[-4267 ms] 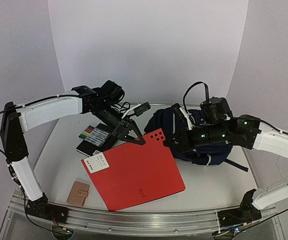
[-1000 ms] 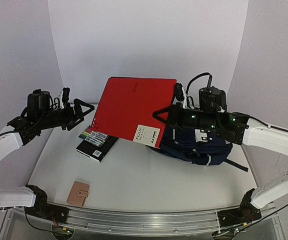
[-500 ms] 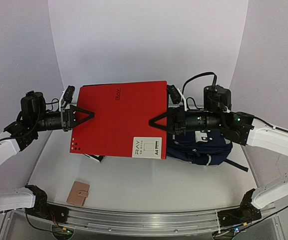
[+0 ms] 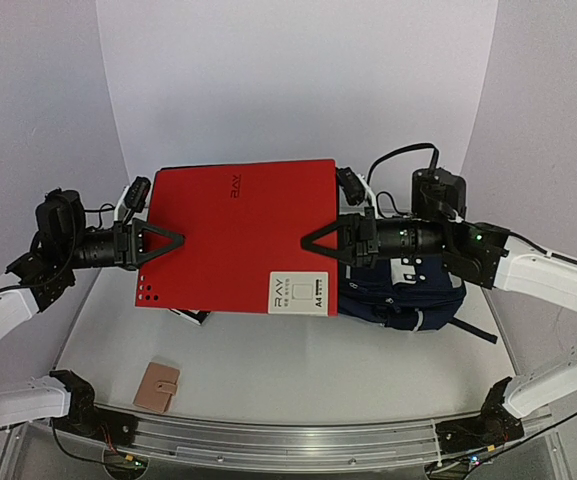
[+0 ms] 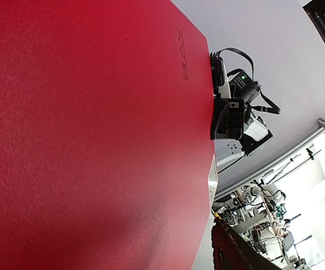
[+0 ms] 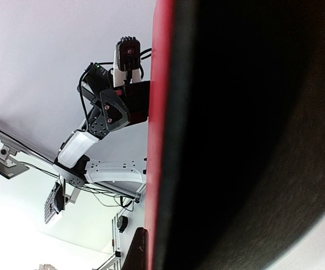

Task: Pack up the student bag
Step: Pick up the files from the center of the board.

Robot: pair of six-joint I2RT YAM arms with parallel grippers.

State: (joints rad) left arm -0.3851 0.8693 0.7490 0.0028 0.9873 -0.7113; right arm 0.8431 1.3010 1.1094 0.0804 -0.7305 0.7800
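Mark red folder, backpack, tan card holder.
red folder (image 4: 233,235), top external view, middle of its cover.
backpack (image 4: 408,305), top external view, navy front fabric.
tan card holder (image 4: 156,386), top external view, its centre.

Soft, even light from above fills the overhead view, leaving a faint shadow on the counter (image 4: 298,370) beneath the red folder (image 4: 238,235), while the navy student bag (image 4: 408,305) sinks to near-black. At the left wrist the folder sits too close to focus, its red dimming toward the lower left against a blown-out background. At the right wrist its shaded face goes black and blurred beside a glaring white backdrop.
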